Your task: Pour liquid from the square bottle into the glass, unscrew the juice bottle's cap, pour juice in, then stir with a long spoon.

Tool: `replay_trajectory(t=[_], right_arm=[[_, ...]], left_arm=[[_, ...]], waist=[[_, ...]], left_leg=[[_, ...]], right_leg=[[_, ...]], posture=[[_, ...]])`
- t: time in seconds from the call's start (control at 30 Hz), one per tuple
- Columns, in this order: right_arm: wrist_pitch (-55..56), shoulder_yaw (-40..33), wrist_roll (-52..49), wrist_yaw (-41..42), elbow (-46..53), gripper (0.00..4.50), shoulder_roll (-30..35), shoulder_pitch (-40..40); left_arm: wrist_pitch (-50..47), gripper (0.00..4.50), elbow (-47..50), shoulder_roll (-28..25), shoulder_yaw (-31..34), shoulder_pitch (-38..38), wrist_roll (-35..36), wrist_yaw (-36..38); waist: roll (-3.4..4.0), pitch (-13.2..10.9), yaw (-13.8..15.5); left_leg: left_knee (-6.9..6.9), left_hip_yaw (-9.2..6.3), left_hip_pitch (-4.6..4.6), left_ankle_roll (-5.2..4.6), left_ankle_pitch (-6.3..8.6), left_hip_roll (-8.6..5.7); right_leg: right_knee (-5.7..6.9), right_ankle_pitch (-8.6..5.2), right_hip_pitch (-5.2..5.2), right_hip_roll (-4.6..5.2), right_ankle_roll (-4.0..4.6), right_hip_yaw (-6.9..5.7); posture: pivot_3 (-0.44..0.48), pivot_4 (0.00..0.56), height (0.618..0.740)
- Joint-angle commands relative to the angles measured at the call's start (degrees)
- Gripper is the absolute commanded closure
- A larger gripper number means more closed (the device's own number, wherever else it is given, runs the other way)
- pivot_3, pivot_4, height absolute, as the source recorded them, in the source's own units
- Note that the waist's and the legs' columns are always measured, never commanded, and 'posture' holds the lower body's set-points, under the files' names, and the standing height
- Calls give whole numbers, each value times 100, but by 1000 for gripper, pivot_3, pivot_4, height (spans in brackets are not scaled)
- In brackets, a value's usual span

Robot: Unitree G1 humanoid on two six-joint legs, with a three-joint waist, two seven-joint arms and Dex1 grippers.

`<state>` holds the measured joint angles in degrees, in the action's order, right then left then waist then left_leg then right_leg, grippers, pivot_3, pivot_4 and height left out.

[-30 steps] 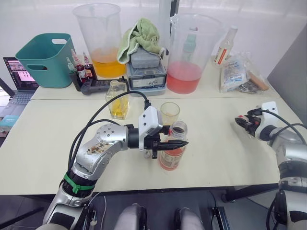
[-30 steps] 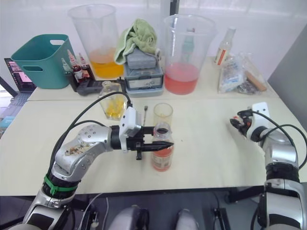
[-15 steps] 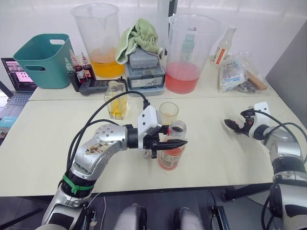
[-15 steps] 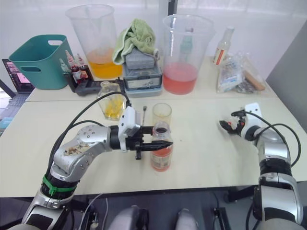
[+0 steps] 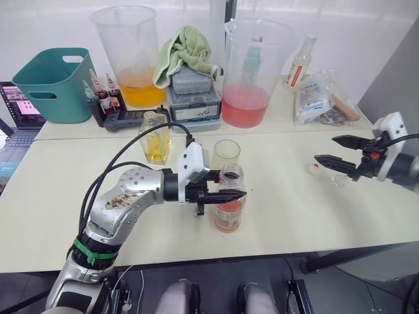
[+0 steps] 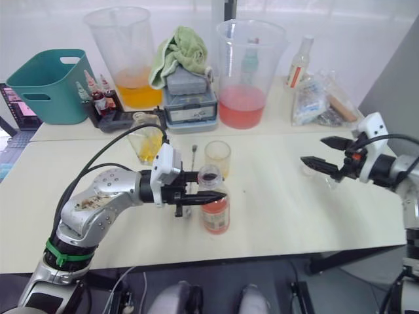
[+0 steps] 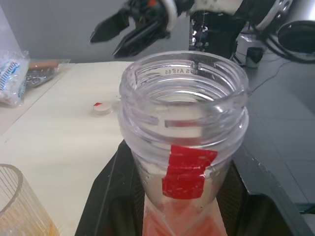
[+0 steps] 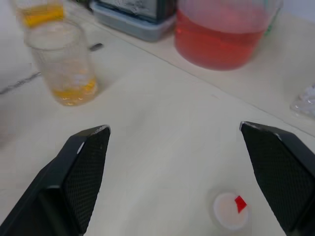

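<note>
On the pale surface point(image 5: 78, 216), the square bottle point(image 5: 157, 136) stands upright toward the left with yellow liquid in it. To its right the left hand point(image 5: 226, 195) is clamped around the neck of the juice bottle point(image 5: 229, 208), which stands upright with its mouth open, long axis vertical; a red strip sits below the threads, and tiny raised lettering on its rim is too small to read. The glass point(image 5: 226, 153) stands just behind it, upright, holding a little yellow liquid. Farther right the cap point(image 8: 229, 210), white with a red tag, lies flat on the surface beneath the right hand point(image 5: 336, 150), whose fingers are spread wide and hold nothing.
</note>
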<state>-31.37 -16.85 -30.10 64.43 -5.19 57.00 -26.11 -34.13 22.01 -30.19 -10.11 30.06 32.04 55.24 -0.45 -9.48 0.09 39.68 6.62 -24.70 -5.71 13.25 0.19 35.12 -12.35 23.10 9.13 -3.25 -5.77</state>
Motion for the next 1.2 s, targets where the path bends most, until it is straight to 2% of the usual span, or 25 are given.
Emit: replay_trajectory(t=[0.03, 0.23, 0.4, 0.63, 0.83, 1.2], right_arm=[[-488, -206, -572, 195, 674, 27, 88, 23], [-1003, -170, -1180, 76, 1412, 27, -129, 17], [-1278, -12, -1543, 59, 1879, 27, -341, 130], [-1287, 145, -1584, -78, 2012, 27, -483, 186], [-1165, 141, -1568, -285, 2206, 27, -626, 386], [-1433, -336, -2283, -1105, 2967, 27, -858, 659]], left_arm=[[-364, 3030, 54, -272, 222, -110, 145, -24], [-896, 3030, 310, -455, 952, -258, 879, -349], [-1477, 3030, 460, -958, 1774, -40, 1630, -547], [-1583, 3030, 184, -1456, 2115, 309, 1733, -519], [-908, 3030, -454, -1213, 1650, 797, 806, -837], [1240, 3030, -2173, -299, 855, 1695, -1101, -1140]], waist=[[-1, 0, -10], [-1, -1, 7], [-1, -7, 43], [-3, -8, 155], [-5, -10, 196], [-16, -16, 231]], left_leg=[[0, 0, 1, 0, 1, 5], [-2, 1, -4, 0, 1, 5], [-3, 0, -14, 3, 0, 4], [5, -1, -21, 38, 25, -22], [6, 1, -22, 25, 14, -27], [5, 2, -31, 2, 2, -26]], right_leg=[[-1, 1, -1, -4, 2, 0], [-1, 1, 8, -3, 3, 10], [-2, 1, 18, -4, 3, 9], [-4, 2, 16, 9, -3, 5], [-1, 3, 14, 5, -3, -1], [-5, 4, 19, 5, -3, -5]], posture=[[0, 150, 739], [0, 150, 739], [0, 150, 739], [0, 150, 739], [0, 150, 739], [0, 150, 739]])
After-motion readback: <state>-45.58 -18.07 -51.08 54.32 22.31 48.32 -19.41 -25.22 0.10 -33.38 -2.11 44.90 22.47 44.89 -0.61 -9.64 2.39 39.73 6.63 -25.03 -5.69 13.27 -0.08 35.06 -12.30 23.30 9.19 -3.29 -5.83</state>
